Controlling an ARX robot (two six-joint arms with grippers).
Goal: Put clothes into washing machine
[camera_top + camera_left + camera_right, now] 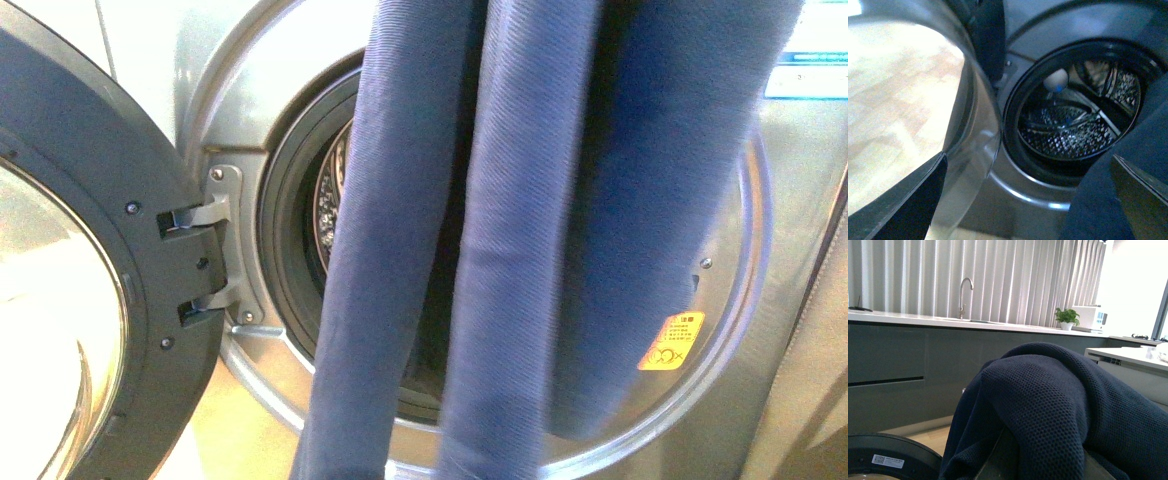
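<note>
The clothes (pixel 500 250) hang lengthwise down from my right gripper (pixel 1013 462), whose clench I cannot tell; the washing machine (pixel 230 60) drum (pixel 1073 125) gapes ahead; my left gripper (pixel 1028 197) spread wide

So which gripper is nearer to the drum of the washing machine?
Left, probably. The left gripper faces the drum, just outside the porthole. The right gripper is hidden under the clothes; its view shows a kitchen, no drum.

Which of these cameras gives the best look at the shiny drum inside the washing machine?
The left wrist view: the perforated steel drum shows large and almost unobstructed. In the front view the hanging dark blue garment hides all but a sliver of the drum. The right wrist view shows none of it, only the garment and the kitchen.
</note>
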